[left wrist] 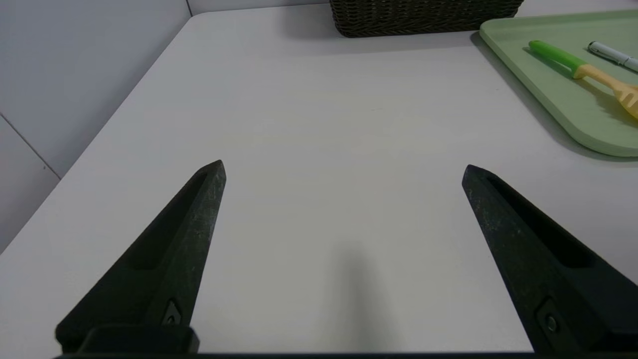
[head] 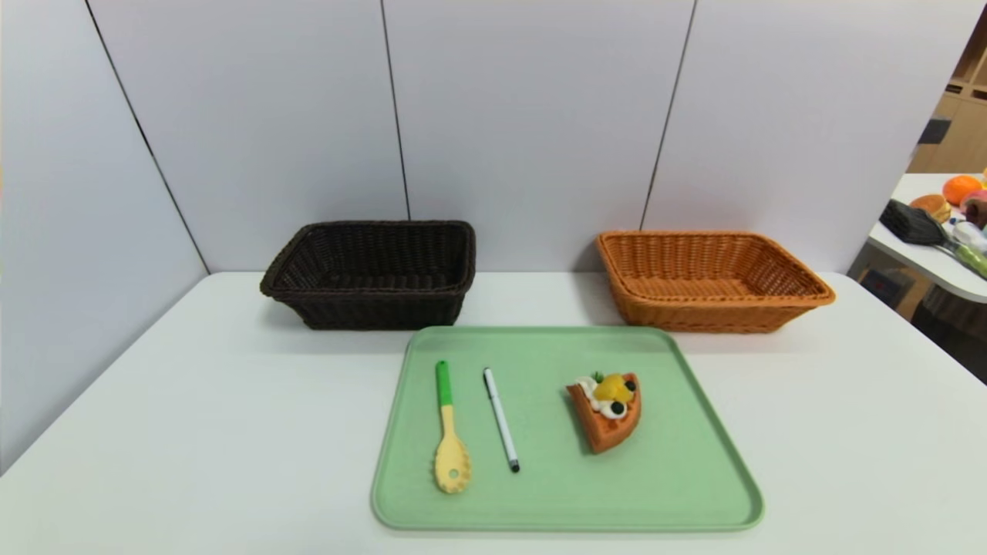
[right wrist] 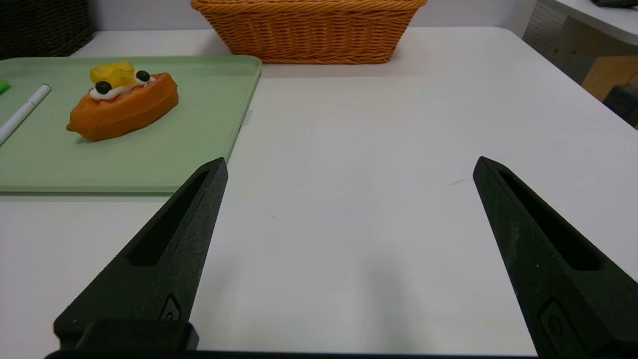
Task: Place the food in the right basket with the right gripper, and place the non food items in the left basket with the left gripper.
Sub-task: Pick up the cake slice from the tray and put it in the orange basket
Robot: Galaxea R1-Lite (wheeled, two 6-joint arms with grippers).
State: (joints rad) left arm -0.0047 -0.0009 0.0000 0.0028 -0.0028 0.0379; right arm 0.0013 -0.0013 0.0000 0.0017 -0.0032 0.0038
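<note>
Fingers spread, empty, on left gripper (left wrist: 344, 172) and right gripper (right wrist: 351, 167), over bare surface (head: 193, 432). Sorting apparently unstarted; next, right reaches for waffle (head: 605, 420).

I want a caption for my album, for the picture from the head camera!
Pasta spoon, pen and waffle wedge on a green tray, two baskets behind.
</note>
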